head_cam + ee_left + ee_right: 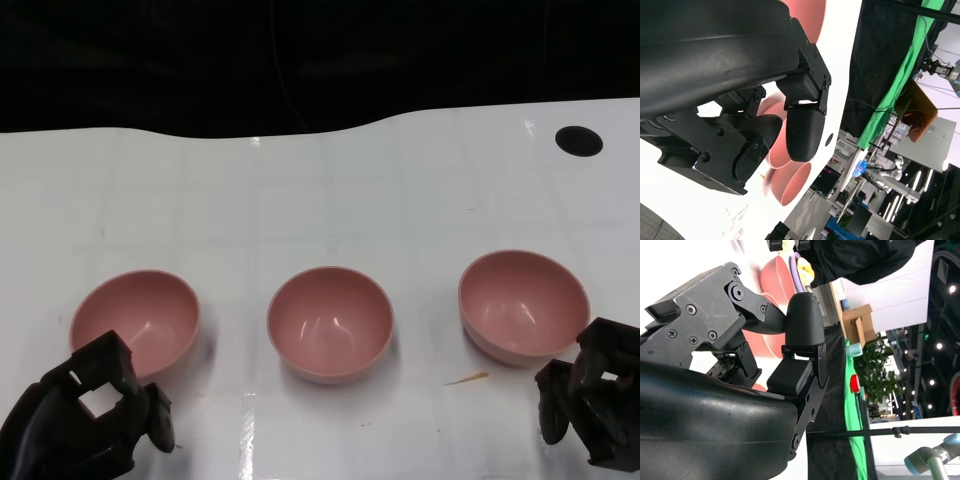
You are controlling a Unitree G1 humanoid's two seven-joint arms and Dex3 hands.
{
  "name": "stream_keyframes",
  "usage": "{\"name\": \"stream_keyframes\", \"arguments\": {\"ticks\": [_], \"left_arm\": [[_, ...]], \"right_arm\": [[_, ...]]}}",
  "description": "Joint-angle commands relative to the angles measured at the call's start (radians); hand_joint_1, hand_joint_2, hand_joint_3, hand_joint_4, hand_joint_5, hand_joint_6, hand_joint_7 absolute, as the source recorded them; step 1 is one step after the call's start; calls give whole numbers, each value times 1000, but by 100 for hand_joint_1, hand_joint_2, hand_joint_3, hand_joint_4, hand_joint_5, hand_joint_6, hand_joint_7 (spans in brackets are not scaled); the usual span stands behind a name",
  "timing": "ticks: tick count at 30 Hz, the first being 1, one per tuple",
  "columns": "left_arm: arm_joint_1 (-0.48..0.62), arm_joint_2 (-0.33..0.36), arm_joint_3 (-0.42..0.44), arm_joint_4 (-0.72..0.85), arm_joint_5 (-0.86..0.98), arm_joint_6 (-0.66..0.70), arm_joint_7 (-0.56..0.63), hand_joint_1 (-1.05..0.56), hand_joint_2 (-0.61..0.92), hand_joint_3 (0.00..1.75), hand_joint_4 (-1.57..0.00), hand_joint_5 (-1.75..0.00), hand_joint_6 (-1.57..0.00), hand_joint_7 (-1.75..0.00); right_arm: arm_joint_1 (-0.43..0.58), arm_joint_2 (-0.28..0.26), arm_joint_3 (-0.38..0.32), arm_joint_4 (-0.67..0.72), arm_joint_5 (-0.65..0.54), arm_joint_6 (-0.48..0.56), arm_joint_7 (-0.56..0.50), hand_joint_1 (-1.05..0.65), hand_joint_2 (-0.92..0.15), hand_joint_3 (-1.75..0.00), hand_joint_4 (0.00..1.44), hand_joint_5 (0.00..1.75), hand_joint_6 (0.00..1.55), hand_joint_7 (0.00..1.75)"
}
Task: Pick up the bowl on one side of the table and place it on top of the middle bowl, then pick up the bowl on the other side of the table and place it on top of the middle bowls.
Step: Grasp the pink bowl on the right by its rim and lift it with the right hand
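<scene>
Three pink bowls sit in a row on the white table (300, 190), each apart from its neighbour: the left bowl (137, 320), the middle bowl (329, 322), the right bowl (523, 303). My left hand (85, 415) hovers at the near edge of the left bowl, fingers curled, nothing held. My right hand (592, 392) sits just beside the right bowl's near rim, fingers bent inward, gripping nothing. A black round hole (578, 140) marks the table's far right corner.
</scene>
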Motion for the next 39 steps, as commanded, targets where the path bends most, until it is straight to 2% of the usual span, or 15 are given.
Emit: {"name": "stream_keyframes", "arguments": {"ticks": [1, 2, 3, 4, 7, 8, 9, 12, 16, 21, 25, 28, 31, 35, 39], "left_arm": [[4, 10, 7, -2, -4, 4, 2, 0, 52, 135, -85, -175, -76, -165], [5, 10, 8, -3, -5, 7, 5, 0, 52, 135, -85, -175, -76, -165], [6, 10, 9, -4, -5, 8, 6, 0, 52, 135, -85, -175, -76, -165], [5, 11, 8, -5, -5, 12, 8, 0, 52, 135, -85, -175, -76, -165], [3, 13, 10, -2, -5, 13, 2, 0, 53, 135, -85, -175, -76, -164], [3, 11, 10, -2, -2, 13, 7, 0, 53, 135, -85, -175, -76, -164], [3, 10, 10, -3, -1, 14, 10, 0, 53, 134, -85, -175, -77, -164], [3, 8, 10, -2, 0, 10, 10, 0, 54, 133, -85, -175, -76, -164], [1, 5, 8, 0, 4, 5, 10, 1, 55, 133, -84, -175, -76, -165], [-4, 4, 7, 8, 5, 4, 6, 1, 54, 134, -85, -175, -75, -167], [-9, 6, 10, 14, 4, 7, 10, 0, 53, 134, -85, -175, -75, -168], [-8, 8, 13, 16, 4, 8, 11, 1, 53, 134, -85, -175, -75, -168], [-9, 9, 14, 20, 4, 7, 7, 1, 54, 134, -85, -175, -74, -168], [-18, 15, 19, 44, -2, -4, -21, -1, 54, 133, -85, -175, -74, -167], [-17, 14, 18, 39, 2, -4, -16, -1, 55, 130, -84, -175, -73, -167]], "right_arm": [[8, -7, 4, -47, 26, -21, 27, -49, -66, -58, 87, 132, 90, 82], [10, -7, 5, -59, 29, -27, 33, -52, -78, -35, 87, 117, 92, 68], [12, -7, 6, -67, 30, -30, 36, -53, -86, -19, 87, 108, 94, 58], [15, -10, 11, -92, 34, -32, 45, -54, -89, -14, 88, 104, 94, 55], [20, -13, 21, -128, 12, -93, 60, -58, -92, -10, 86, 56, 98, 22], [23, -18, 25, -140, -26, -139, 49, -58, -92, -11, 86, 50, 98, 18], [26, -23, 28, -150, -56, -176, 40, -62, -92, -11, 82, 37, 94, 10], [35, -34, 41, -184, -85, -220, 26, -63, -92, -10, 78, 18, 88, 1], [45, -68, 46, -233, -187, -307, -24, -67, -92, -14, 69, 9, 77, 0], [55, -74, 45, -295, -343, -415, -161, -78, -92, -16, 67, 5, 69, 0], [35, -104, 30, -326, -535, -516, -274, -85, -92, -16, 62, 1, 63, 0], [30, -144, 25, -354, -672, -524, -340, -87, -92, -13, 55, 0, 58, 0], [32, -170, 37, -366, -724, -519, -388, -89, -92, -11, 52, 0, 56, 0], [5, -227, 25, -398, -1041, -531, -521, -95, -92, -15, 48, 0, 53, 0], [-9, -264, 61, -400, -1207, -495, -612, -95, -92, -16, 48, 1, 53, 0]]}}
